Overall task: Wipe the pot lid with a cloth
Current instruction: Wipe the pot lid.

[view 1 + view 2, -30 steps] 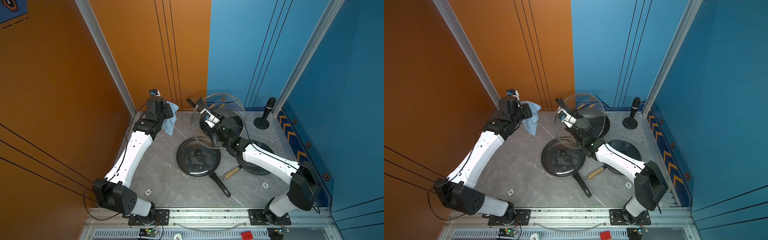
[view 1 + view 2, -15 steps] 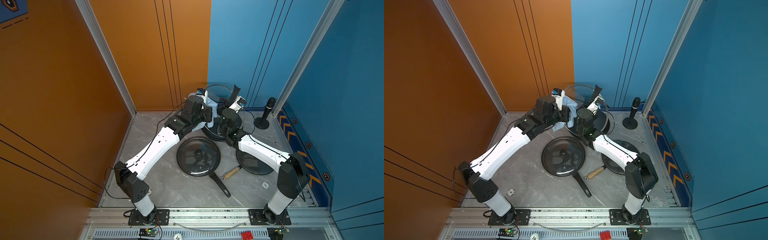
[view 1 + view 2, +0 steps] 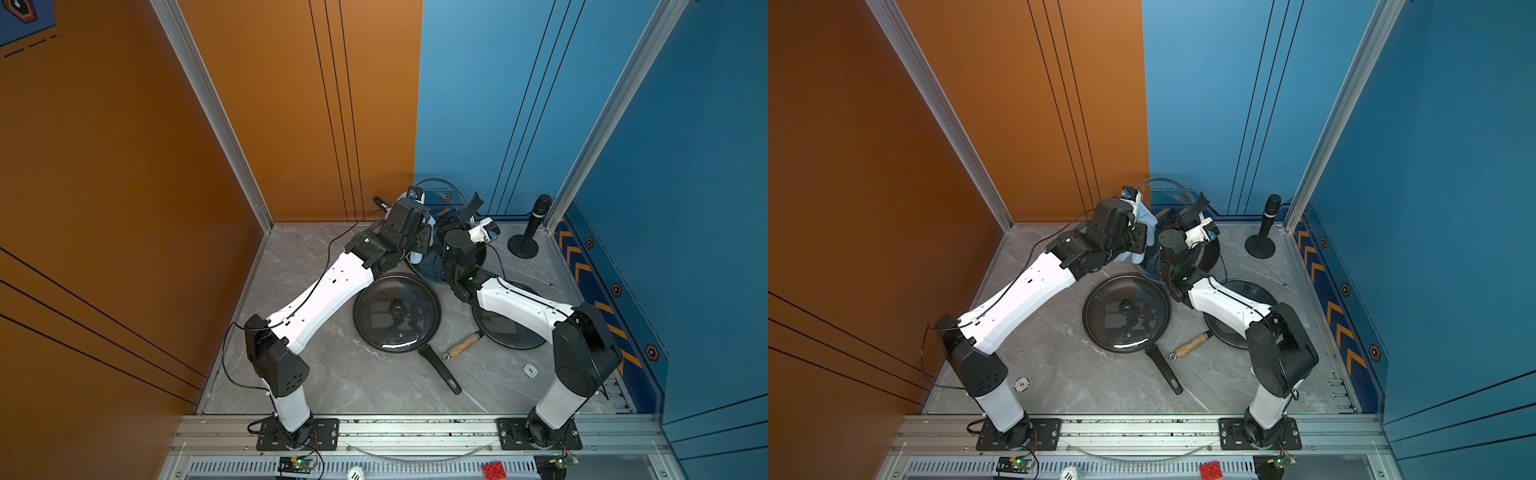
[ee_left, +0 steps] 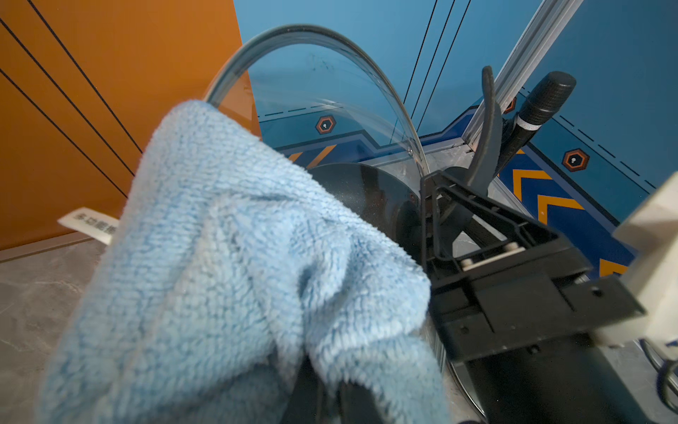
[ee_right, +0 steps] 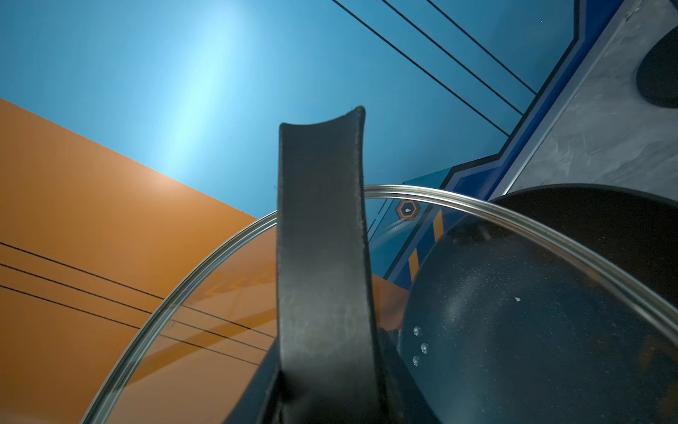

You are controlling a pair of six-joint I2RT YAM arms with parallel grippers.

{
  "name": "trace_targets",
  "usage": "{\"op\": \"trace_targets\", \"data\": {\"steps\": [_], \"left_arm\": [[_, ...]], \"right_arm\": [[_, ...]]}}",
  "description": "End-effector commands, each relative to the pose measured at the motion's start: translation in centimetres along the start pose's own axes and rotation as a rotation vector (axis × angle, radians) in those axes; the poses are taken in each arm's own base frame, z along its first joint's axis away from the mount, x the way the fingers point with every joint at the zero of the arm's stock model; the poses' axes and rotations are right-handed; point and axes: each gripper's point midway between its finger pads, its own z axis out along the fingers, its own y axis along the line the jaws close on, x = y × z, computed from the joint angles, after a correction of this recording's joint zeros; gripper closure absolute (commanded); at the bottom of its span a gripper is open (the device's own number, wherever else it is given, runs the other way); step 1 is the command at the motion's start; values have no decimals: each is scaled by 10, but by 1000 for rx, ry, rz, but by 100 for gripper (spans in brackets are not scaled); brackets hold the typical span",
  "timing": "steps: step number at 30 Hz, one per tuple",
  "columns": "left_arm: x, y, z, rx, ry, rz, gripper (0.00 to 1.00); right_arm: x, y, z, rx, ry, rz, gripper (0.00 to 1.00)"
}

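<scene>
1. In both top views the left end effector (image 3: pixel 424 243) (image 3: pixel 1140 241) sits just beyond the lidded frying pan (image 3: pixel 397 311) (image 3: pixel 1127 313), toward the back wall, pinched tight on the light-blue cloth (image 3: pixel 416 258) (image 3: pixel 1144 216).
2. Right beside it, also beyond that pan, the right end effector (image 3: pixel 456 218) (image 3: pixel 1179 219) is clamped on the black handle (image 3: pixel 476 203) (image 3: pixel 1199 205) of the glass pot lid (image 3: pixel 438 195) (image 3: pixel 1163 193), which stands on edge.
3. From the left wrist, the cloth (image 4: pixel 227 257) bunches out of the closed left end effector (image 4: pixel 321 398) and hides part of the pot lid's (image 4: pixel 330 91) rim; I can't tell whether it presses the glass.
4. From the right wrist, the handle (image 5: pixel 323 257) rises out of the right end effector (image 5: pixel 330 396) across the clear pot lid (image 5: pixel 205 323).
</scene>
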Motion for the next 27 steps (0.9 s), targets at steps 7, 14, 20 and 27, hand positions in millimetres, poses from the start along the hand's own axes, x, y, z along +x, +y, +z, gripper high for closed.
{"op": "trace_targets", "data": {"steps": [7, 14, 20, 27], "left_arm": [[82, -1, 33, -127, 233, 202, 100], [95, -19, 38, -83, 260, 264, 100], [82, -12, 24, -77, 229, 247, 100], [11, -13, -26, 55, 4, 168, 100]], "right_arm": [[-162, 186, -53, -671, -204, 558, 100], [-182, 201, -51, -788, -176, 488, 100], [-177, 205, -54, -735, -204, 141, 100], [-147, 195, -37, -635, -210, -214, 100]]}}
